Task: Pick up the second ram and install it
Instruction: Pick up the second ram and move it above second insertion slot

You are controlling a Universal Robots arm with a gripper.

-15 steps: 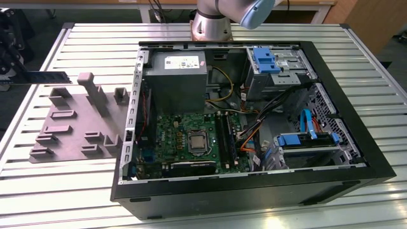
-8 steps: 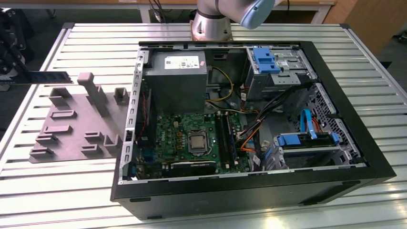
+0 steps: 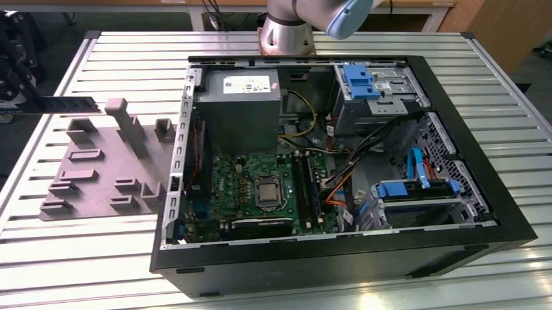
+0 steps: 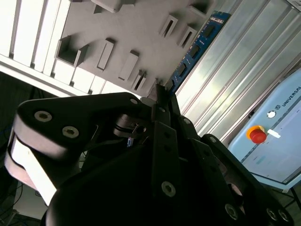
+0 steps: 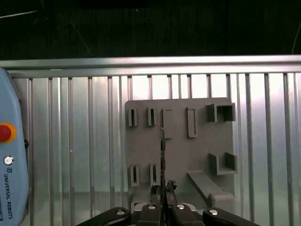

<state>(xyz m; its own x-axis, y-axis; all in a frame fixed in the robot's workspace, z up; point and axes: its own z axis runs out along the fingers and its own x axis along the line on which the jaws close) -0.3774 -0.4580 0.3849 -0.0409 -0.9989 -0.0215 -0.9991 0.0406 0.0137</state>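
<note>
The second ram (image 3: 64, 104), a thin blue-green stick with dark chips, hangs level above the table at the exterior view's far left. It is off the grey holder plate (image 3: 103, 168). My gripper (image 3: 10, 106) is shut on one end of it. In the second wrist view the ram (image 4: 197, 44) runs out from my gripper (image 4: 162, 96) over the plate's edge. The first wrist view has the ram (image 5: 162, 150) edge-on, standing out from my gripper (image 5: 162, 192) above the plate (image 5: 197, 155).
An open black computer case (image 3: 483, 226) fills the table's middle and right. Inside lie the motherboard (image 3: 233, 181) and its long black slots (image 3: 306, 184). A teach pendant (image 5: 7, 155) with a red button (image 4: 257, 135) lies beside the plate. The table (image 3: 86, 258) is slatted metal.
</note>
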